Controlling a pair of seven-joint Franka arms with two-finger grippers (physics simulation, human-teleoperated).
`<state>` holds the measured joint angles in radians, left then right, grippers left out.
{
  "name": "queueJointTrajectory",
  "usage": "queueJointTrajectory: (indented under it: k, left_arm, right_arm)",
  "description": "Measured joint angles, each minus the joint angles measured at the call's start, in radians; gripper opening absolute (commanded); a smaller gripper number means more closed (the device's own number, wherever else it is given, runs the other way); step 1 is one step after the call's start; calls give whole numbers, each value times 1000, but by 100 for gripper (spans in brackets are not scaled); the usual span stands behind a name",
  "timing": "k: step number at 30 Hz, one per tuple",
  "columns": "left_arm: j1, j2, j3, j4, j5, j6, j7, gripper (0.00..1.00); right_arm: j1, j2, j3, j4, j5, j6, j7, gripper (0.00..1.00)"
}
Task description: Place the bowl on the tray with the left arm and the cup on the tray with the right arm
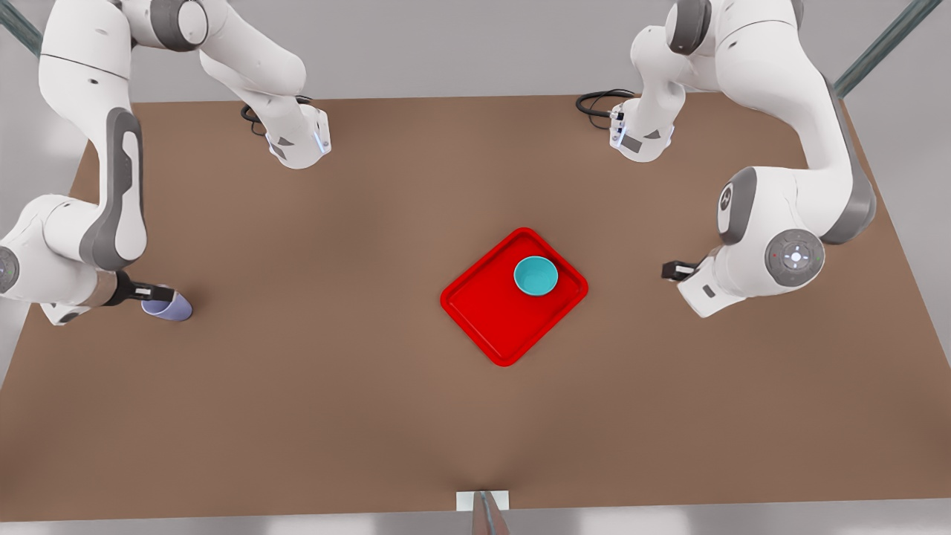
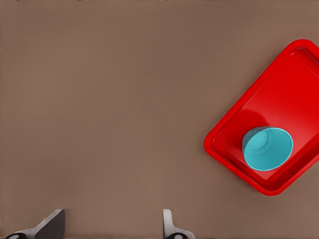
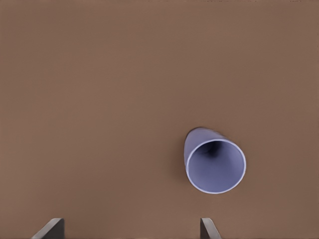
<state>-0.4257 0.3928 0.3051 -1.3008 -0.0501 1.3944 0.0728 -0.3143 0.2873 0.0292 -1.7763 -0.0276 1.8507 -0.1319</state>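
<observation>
The teal bowl (image 1: 536, 276) (image 2: 267, 148) stands upright inside the red tray (image 1: 490, 312) (image 2: 279, 99), in the tray corner toward the front view's right. My left gripper (image 1: 669, 270) (image 2: 112, 230) hovers over bare table to the right of the tray, open and holding nothing. At the front view's left, the lilac cup (image 1: 172, 307) (image 3: 214, 164) stands upright on the table. My right gripper (image 1: 162, 292) (image 3: 129, 231) hangs just above and beside the cup. It is open, with the cup outside its fingers.
Both arm bases (image 1: 297, 145) (image 1: 643, 137) stand at the back of the brown table (image 1: 334, 386) with black cables (image 1: 598, 102) beside them. A thin post (image 1: 484, 514) rises at the middle of the front edge. Bare tabletop lies between cup and tray.
</observation>
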Motion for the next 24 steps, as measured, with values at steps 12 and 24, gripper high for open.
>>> queueJointTrajectory:
  k: [12,24]
  left_arm:
    - [22,-31,-11,-12,0,-3,-2,100]
    - [21,-26,-11,-12,-17,-3,-2,100]
  right_arm:
    - [11,39,-157,-91,-3,129,-145,100]
    - [1,88,-245,-256,24,426,-271,100]
